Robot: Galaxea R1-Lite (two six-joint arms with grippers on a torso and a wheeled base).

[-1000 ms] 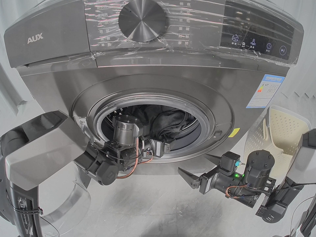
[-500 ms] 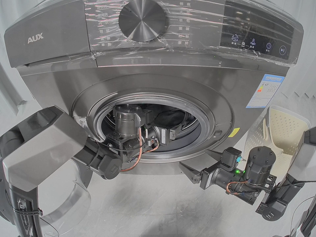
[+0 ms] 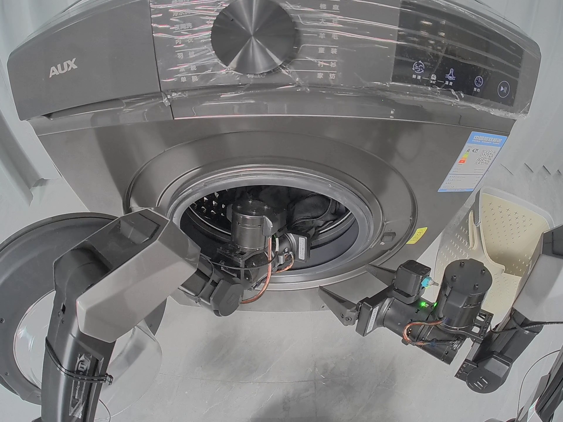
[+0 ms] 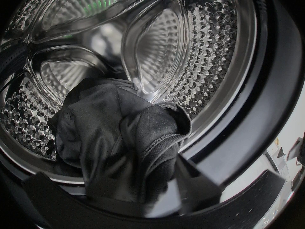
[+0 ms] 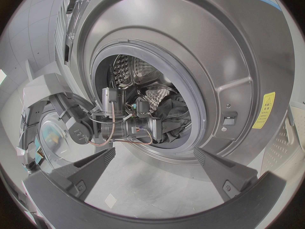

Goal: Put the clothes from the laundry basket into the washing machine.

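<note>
Left hand [image 4: 109, 172] sits inside the washing machine [image 3: 281, 147] with a dark garment [image 4: 120, 128] about its fingers; right hand [image 3: 346, 281], fingers spread, hangs below the opening.

The left gripper [image 5: 164, 131] is buried in the dark garment [image 4: 120, 137] at the mouth of the drum [image 4: 206, 48], so its grip cannot be told. The right arm [image 3: 528, 306] covers the laundry basket [image 3: 511, 230] along its lower right side. The open door [image 3: 23, 300] runs off the head view's left edge.
</note>
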